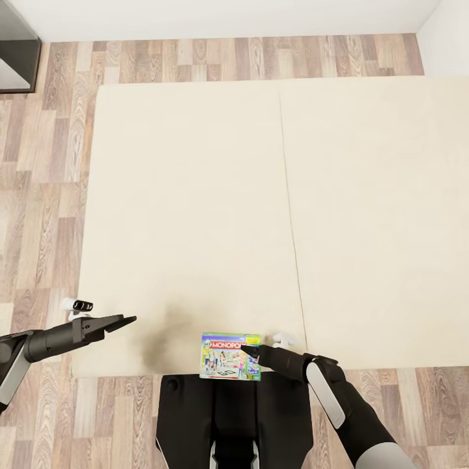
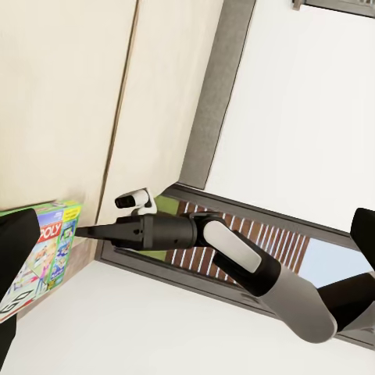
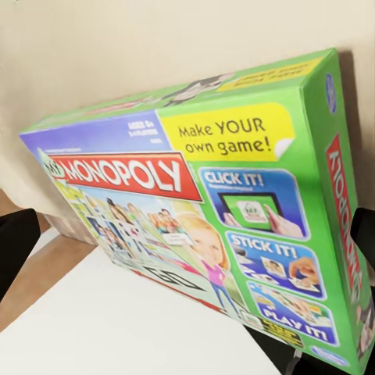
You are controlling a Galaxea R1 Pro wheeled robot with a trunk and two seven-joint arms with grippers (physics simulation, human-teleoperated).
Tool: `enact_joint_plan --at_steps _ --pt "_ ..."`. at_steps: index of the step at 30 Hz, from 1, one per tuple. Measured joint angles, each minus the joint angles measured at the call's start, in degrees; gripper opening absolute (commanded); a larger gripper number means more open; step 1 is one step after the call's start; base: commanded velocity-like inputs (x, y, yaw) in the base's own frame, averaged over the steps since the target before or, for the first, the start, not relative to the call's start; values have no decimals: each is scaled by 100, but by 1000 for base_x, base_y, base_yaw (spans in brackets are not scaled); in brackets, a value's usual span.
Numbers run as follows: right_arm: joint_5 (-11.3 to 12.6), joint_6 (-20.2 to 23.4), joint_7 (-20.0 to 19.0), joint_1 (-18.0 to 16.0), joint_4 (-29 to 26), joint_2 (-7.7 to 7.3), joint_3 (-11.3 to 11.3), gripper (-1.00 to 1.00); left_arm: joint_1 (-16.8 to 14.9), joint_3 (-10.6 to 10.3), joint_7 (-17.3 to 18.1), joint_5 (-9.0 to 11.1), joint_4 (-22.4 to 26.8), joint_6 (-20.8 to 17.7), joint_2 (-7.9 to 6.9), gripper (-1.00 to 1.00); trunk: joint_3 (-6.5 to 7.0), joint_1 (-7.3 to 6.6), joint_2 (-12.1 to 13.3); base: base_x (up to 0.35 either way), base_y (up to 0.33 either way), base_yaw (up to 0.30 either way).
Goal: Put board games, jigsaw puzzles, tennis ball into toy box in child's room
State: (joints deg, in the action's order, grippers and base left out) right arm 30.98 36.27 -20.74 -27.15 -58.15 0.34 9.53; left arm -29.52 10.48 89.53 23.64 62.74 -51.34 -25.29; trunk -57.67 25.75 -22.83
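The Monopoly board game (image 1: 228, 356), a green and blue carton, sits at the near edge of the bed (image 1: 195, 195), slightly overhanging it. My right gripper (image 1: 250, 352) reaches the carton's right end. In the right wrist view the carton (image 3: 211, 211) lies close up between the two spread fingers (image 3: 16, 250), so that gripper is open. The left wrist view also shows the carton (image 2: 43, 250) with the right gripper's tip (image 2: 84, 231) at its edge. My left gripper (image 1: 125, 320) hovers open over the bed's near left corner, well left of the carton. The table and toy box are out of view.
Wood-plank floor (image 1: 39, 215) runs along the bed's left side and far end, with a white wall beyond. A dark shelf unit (image 1: 16, 49) stands at the far left corner. My dark base (image 1: 221, 417) is against the bed's near edge.
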Motion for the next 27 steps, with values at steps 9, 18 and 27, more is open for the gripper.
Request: enact_joint_plan --at_steps 9,18,27 --pt "-1 0 4 0 0 0 1 100 0 0 0 0 0 0 0 100 0 0 0 0 17 66" --pt "0 0 4 0 0 0 1 100 0 0 0 0 0 0 0 100 0 0 0 0 33 13" --pt "1 0 0 0 0 0 1 100 0 0 -8 -1 0 0 0 100 0 0 0 0 81 0"
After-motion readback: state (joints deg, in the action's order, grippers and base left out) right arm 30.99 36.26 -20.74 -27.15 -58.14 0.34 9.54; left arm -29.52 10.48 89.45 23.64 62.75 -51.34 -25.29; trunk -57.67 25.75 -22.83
